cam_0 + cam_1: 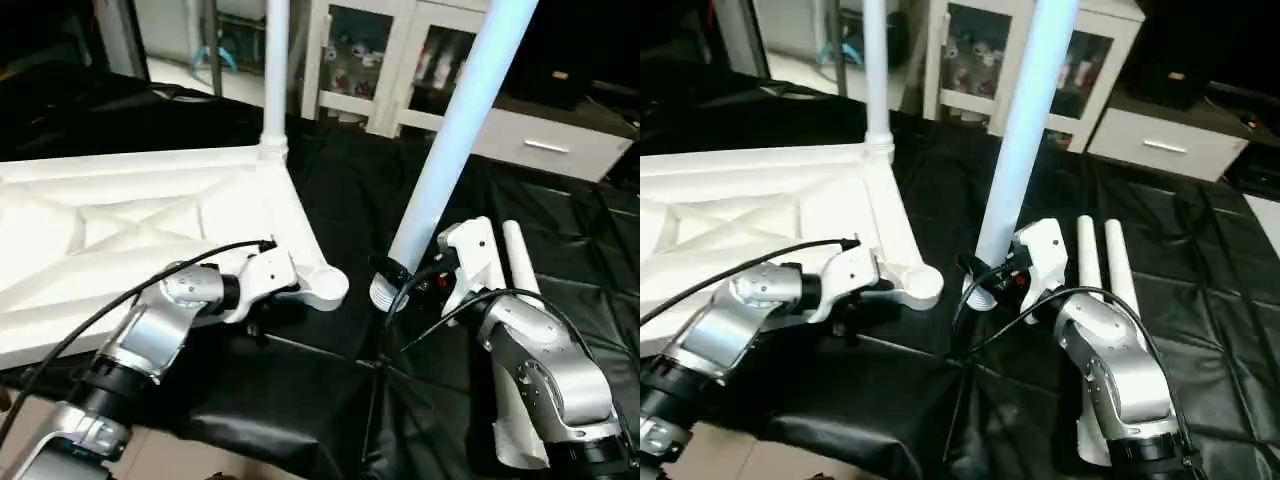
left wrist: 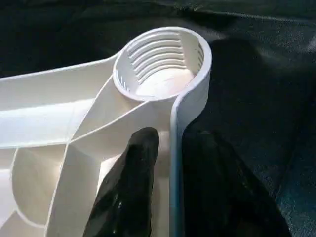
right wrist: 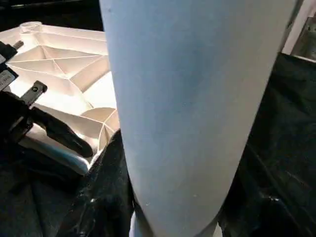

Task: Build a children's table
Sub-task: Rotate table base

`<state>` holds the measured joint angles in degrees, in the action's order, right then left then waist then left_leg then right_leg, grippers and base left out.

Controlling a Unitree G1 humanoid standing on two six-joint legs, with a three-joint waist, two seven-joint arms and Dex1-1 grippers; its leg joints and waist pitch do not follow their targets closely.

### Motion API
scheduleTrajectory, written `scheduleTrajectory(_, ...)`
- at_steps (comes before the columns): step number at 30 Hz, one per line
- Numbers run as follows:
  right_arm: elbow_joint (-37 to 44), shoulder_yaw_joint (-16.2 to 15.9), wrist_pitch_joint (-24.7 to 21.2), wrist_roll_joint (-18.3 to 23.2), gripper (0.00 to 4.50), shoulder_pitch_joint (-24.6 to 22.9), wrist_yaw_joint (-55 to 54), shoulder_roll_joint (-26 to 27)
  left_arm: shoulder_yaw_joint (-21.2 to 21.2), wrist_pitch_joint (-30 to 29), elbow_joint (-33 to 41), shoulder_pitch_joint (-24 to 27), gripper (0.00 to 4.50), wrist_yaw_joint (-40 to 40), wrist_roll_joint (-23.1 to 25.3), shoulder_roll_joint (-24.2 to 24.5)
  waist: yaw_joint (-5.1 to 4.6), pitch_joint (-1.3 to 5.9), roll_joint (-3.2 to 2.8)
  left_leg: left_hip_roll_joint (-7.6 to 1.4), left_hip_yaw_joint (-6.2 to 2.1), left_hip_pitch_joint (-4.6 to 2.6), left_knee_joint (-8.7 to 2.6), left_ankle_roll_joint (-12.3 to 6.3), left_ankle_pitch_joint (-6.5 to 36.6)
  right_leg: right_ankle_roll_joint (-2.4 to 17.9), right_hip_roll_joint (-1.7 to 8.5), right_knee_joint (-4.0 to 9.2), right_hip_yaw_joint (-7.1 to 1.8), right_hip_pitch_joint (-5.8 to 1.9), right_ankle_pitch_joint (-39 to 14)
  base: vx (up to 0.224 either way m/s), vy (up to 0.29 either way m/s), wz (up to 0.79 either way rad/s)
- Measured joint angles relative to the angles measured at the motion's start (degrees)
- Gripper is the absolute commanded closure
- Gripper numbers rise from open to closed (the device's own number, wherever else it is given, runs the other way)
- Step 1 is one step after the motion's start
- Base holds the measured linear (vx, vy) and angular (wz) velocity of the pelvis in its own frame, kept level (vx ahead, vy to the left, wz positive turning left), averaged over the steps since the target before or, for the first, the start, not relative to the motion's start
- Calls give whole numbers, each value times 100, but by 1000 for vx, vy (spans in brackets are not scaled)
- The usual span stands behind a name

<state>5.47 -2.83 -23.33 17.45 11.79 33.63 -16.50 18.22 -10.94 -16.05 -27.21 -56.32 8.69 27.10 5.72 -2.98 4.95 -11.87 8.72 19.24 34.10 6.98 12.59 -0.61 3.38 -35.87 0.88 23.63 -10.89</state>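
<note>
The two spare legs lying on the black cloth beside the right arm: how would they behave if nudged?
The spare legs are smooth round tubes lying flat, so they would probably roll sideways. They look stiff and hollow, likely light. The wrinkled black cloth might slow them a little.
</note>
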Motion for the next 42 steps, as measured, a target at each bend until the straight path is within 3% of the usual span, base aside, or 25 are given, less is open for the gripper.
scheduleTrajectory(13, 1, 0, 0, 0, 263, -26, 31, -24, -208, -410, 58, -29, 268, -508, -280, 529, -44, -3, -2, 0, 2, 18, 0, 1, 0, 0, -2, -4, -1, 22, -1, 0, 0, 0)
scheduleTrajectory(25, 1, 0, 0, 0, 263, -47, -19, 4, -27, -636, 54, -122, 285, -598, -204, 494, -25, -1, -10, 0, 4, 2, 0, 1, -1, 1, -1, -5, -4, 8, 0, 0, 0, 0)
scheduleTrajectory(27, 1, 0, 0, 0, 263, -47, -23, 4, 20, -715, 119, -122, 321, -688, -171, 596, -38, -2, -10, 0, 4, 1, 0, 1, -1, 1, -1, -6, -4, 8, 0, 0, 0, 0)
scheduleTrajectory(30, 1, 1, 0, 0, 263, -51, -65, 4, 57, -891, 219, -122, 326, -811, -150, 680, -76, -4, -14, 0, 8, -1, -3, 1, 0, 1, -2, -6, -7, 10, 0, 0, 0, 0)
scheduleTrajectory(36, 2, 1, 0, 0, 263, -50, -66, 5, 146, -1062, 316, -124, 385, -899, -95, 825, -74, -3, -17, 0, 13, -10, -14, 2, 0, 4, -2, -5, -7, 10, -2, 0, 0, 0)
scheduleTrajectory(42, 1, 1, 0, 3, 263, -50, -70, 10, 179, -896, 413, -53, 446, -896, -8, 880, -68, -4, -20, 0, 14, -12, -14, 1, 0, 4, -2, -5, -9, 9, -2, 0, 0, 0)
